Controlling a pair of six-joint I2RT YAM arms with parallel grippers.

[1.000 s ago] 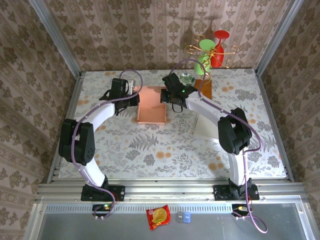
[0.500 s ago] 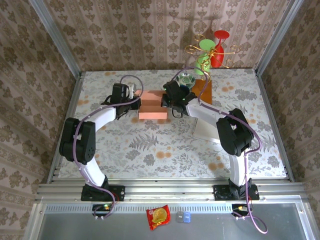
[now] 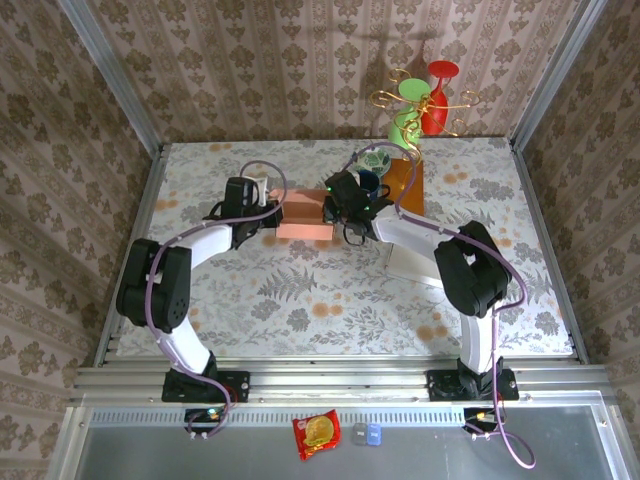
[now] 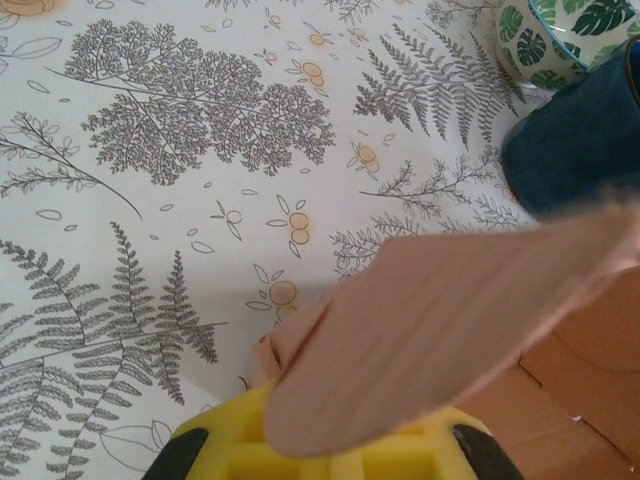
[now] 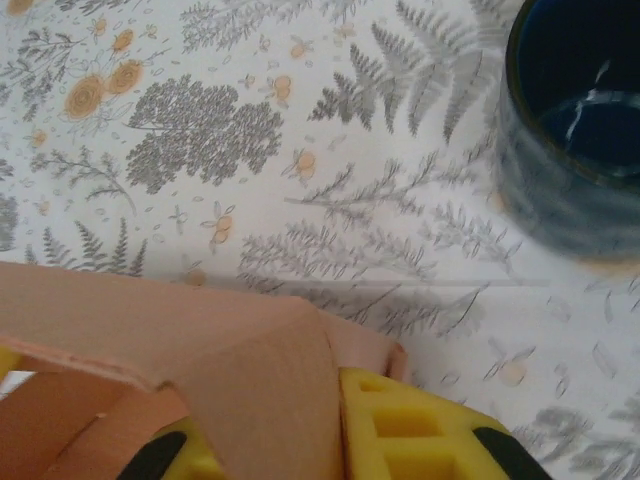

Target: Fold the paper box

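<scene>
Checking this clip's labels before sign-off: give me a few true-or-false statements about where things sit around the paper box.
1. The paper box sits between the left gripper and the right gripper. True.
2. The dark blue cup lies tipped on its side. False: it stands upright, mouth up.
3. The red snack packet lies on the table beside the box. False: it lies well apart, on the grey ledge.
4. The leaf-patterned bowl stands just beyond the cup. True.

A dark blue cup (image 5: pixel 575 150) and patterned bowl (image 4: pixel 555 35) crowd the paper box's (image 3: pixel 305 218) far right; the nearer table (image 3: pixel 330 300) lies open.
</scene>
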